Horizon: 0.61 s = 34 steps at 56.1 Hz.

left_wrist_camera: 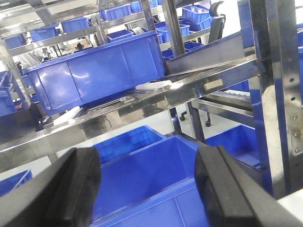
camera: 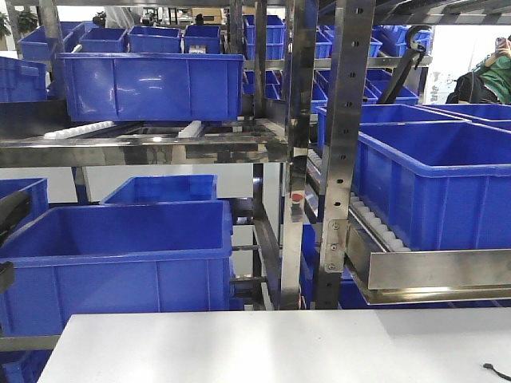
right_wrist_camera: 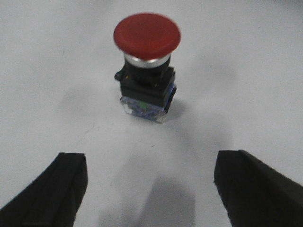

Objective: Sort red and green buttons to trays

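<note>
Currently, item 1: red button [right_wrist_camera: 147, 66], qty 1. Red mushroom cap w/ silver collar, black body, clear contact block at the bottom. Seems to stand on its base, cap up. Sits ahead of the right gripper [right_wrist_camera: 150, 172], centred on the gap btwn the jaws but beyond the tips, no contact. Jaws spread wide, nothing btwn them; black pads [right_wrist_camera: 66, 182] low at both sides of the right wrist view. No desk edge shows in that view, so the button's place on the desk cannot be told.

Item 2: left gripper [left_wrist_camera: 147, 175]. Jaws spread, nothing held, raised and facing the racks; a crate interior shows through the gap.

Item 3: desk [camera: 279, 351]. White, matte, faint gripper shadow near the button. Small dark object [camera: 495, 371] at the right edge, type unclear.

Item 4: room. Steel racks [camera: 343, 120] w/ perforated uprights and white roller strips [camera: 375, 223], behind the desk's far edge. Blue crates [camera: 152, 84], many, on upper and lower shelves. Person in green [camera: 495, 76] in the far right background, partly cut off.
</note>
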Motion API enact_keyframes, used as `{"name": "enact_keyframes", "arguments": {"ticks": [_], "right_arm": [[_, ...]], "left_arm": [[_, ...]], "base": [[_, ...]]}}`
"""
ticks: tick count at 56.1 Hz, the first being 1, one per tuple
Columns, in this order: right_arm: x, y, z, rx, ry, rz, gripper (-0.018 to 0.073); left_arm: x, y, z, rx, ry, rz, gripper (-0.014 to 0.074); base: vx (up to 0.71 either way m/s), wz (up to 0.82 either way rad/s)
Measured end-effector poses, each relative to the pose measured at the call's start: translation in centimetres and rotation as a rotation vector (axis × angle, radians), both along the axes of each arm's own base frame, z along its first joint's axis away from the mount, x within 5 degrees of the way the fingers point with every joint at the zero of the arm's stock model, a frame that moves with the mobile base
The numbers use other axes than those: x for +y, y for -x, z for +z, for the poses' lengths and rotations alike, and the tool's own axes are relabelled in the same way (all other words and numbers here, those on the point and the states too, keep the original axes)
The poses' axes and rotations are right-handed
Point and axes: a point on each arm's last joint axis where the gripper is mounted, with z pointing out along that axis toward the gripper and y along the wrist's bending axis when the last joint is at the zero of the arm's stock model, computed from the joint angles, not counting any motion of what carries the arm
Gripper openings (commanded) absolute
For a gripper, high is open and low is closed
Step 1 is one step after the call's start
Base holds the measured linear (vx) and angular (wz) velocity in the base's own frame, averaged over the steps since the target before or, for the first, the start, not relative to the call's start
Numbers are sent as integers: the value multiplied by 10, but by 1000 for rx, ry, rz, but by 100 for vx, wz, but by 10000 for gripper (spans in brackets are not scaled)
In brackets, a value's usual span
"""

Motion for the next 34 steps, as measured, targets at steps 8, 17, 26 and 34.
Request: {"name": "enact_keyframes", "arguments": {"ticks": [8,17,26,34], "right_arm": [[4,-18,-11,6,-9,51,594],[9,-58,-16,-70,-33,85,594],[9,-72,-21,-70,-72,61,563],[10,-78,-28,-56,-85,63,342]], "left_arm": [[0,0,0,0,0,0,554],[0,0,-1,15,-4,2,554],[0,0,-2,23,-6,3,554],[0,0,-3,27,-7,3,554]], "base": [[0,0],[0,0],[0,0],[0,0]]}}
